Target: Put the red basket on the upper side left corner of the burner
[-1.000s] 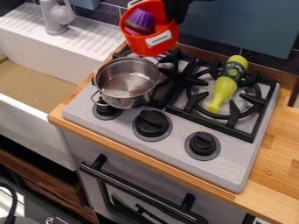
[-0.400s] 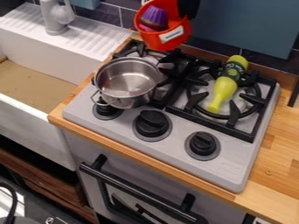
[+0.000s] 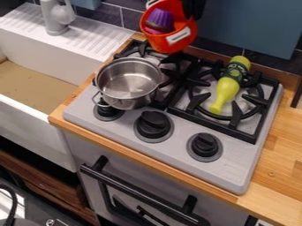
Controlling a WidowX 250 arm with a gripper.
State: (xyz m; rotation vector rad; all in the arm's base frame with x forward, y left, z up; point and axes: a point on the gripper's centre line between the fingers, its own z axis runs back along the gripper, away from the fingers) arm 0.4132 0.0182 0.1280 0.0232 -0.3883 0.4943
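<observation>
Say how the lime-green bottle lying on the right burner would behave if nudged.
The bottle would probably roll, since it lies on its side and looks rounded. Its tapering neck suggests it would swing in a curve rather than travel straight. The raised bars of the grate could well catch it.

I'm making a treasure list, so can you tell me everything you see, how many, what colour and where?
Basket: one, red, top, at the gripper
Ridged thing: one, mostly purple, inside the basket
Pot: one, silver, stove's left side
Bottle: one, yellow-green, right burner
Burner grates: two, black, on the stove
Knobs: three, black, stove front
Stove: one, grey, middle
Oven handle: one, black, below the stove
Sink: one, white, left
Tap: one, grey, behind the sink
Gripper: one, black, top
</observation>
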